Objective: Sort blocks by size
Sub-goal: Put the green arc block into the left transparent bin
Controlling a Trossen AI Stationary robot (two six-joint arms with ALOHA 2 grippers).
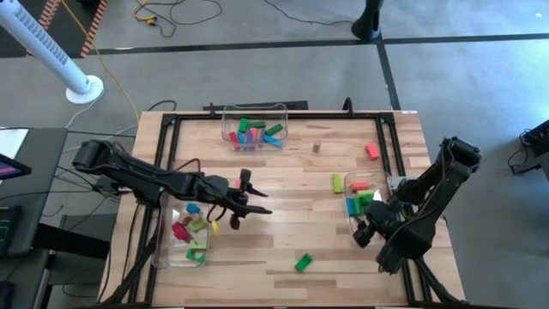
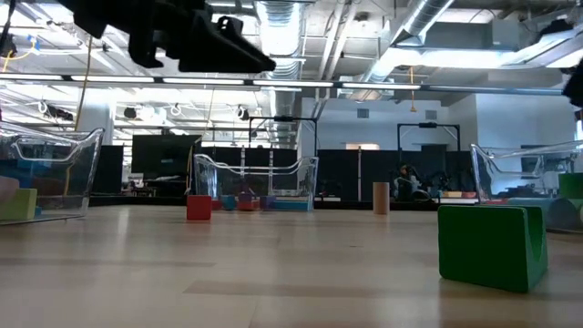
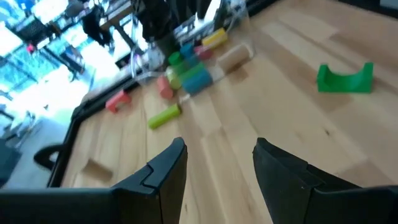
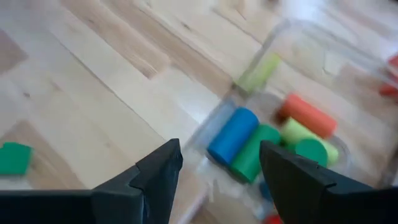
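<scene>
Sorting is mid-way: blocks fill three bins, while a green arch (image 1: 303, 262), lime bar (image 1: 337, 183), red block (image 1: 371, 151) and tan block (image 1: 316, 148) lie loose on the table. Both grippers are open and empty, left gripper (image 1: 254, 204) mid-table, right gripper (image 1: 367, 230) just beside the right bin (image 1: 351, 209). Next, I judge, comes descending squarely onto a loose block

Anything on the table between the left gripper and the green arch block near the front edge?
No, bare wood lies between the open left gripper and the green arch block, as the high view shows.
</scene>
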